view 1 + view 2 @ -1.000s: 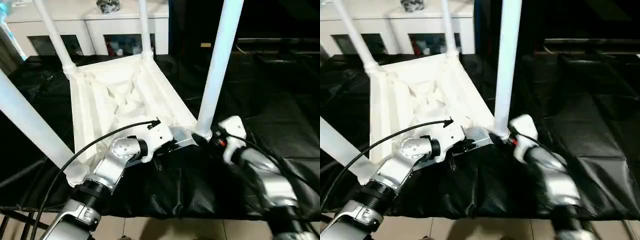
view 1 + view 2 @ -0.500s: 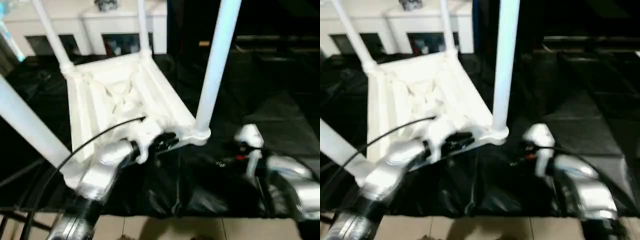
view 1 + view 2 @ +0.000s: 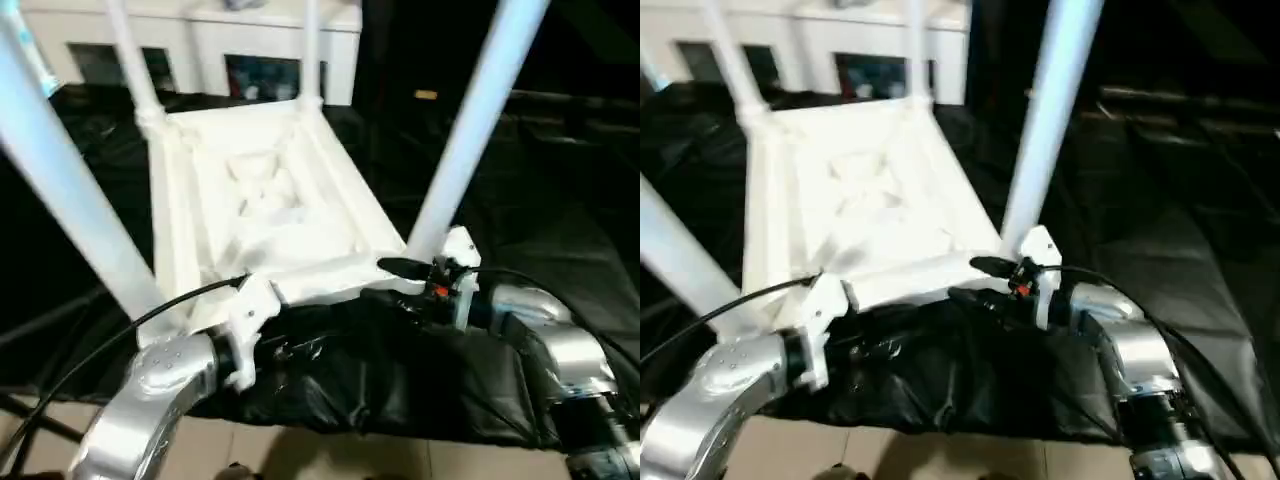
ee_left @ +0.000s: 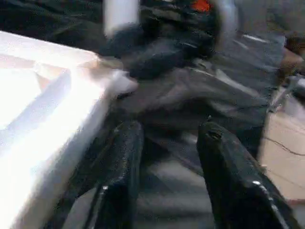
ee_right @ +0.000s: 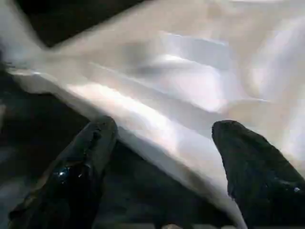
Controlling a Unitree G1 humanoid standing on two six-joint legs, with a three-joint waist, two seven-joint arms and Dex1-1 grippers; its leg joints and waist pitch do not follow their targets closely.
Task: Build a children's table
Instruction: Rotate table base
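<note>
The children's table stands upside down on black cloth: its white ribbed tabletop (image 3: pixel 270 200) lies flat and white legs rise from its corners, one at the near right (image 3: pixel 470 130), one at the near left (image 3: pixel 70 190), two at the back. My left gripper (image 3: pixel 293 348) hovers over the cloth just off the tabletop's near edge; in the left wrist view its fingers (image 4: pixel 119 181) stand apart with nothing between them. My right gripper (image 3: pixel 395 282) is open at the near right corner, pointing left, with the white rim (image 5: pixel 157 119) running across between its fingers.
Black cloth (image 3: pixel 560 250) covers the work surface and hangs over its near edge. A white cabinet with glass doors (image 3: pixel 230 50) stands behind. A black cable (image 3: pixel 130 325) loops off my left forearm. Light floor (image 3: pixel 330 460) shows below.
The camera has shifted. My left gripper has opened, let go of the tabletop's near edge and drawn back. My right gripper swung away from the near right leg's base, then returned to that corner.
</note>
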